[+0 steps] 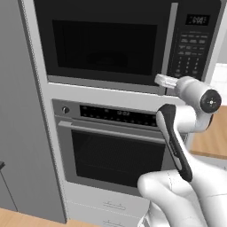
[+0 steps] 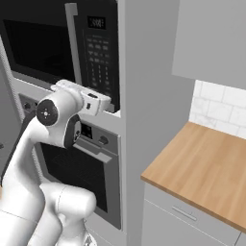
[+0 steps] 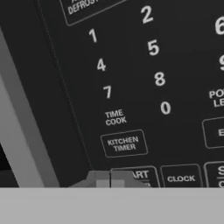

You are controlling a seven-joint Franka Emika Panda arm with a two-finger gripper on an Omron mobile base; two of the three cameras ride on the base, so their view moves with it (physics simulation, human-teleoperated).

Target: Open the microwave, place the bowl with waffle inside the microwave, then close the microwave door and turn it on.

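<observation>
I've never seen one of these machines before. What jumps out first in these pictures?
The white robot arm reaches up to the large black built-in microwave, its shut tool pressed close against the black keypad panel right of the closed door, near the bottom row of buttons. Below sits a grey oven with a horizontal handle, and a wooden countertop lies to the right.

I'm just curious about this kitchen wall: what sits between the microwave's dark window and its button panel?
In the left base view, the vertical grey bar handle stands between the microwave door window and the keypad panel.
</observation>
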